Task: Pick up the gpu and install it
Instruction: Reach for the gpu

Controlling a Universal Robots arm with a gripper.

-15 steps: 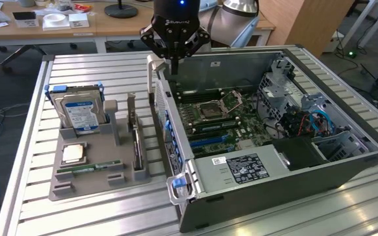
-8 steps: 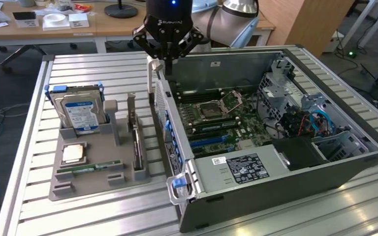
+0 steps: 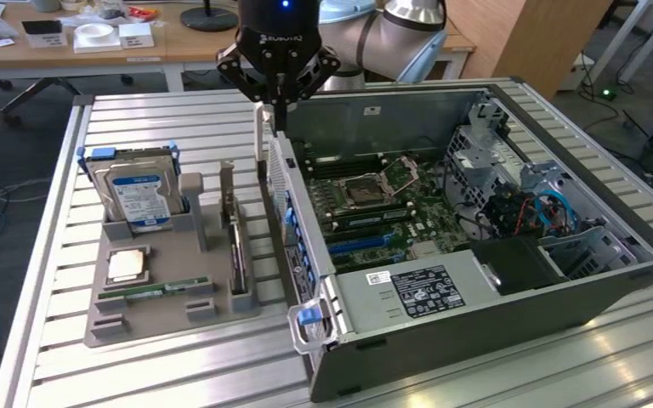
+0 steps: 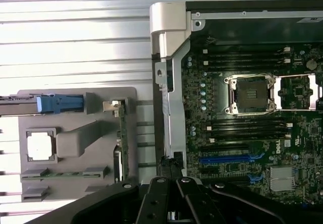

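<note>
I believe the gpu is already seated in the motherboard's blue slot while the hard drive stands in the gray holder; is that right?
Not quite: the gpu stands edge-on in the gray holder, where the hard drive also stands, and the blue slot is bare, as the exterior view shows.

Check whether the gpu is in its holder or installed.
Not installed: the gpu stands on edge in the gray holder, outside the computer case.
</note>
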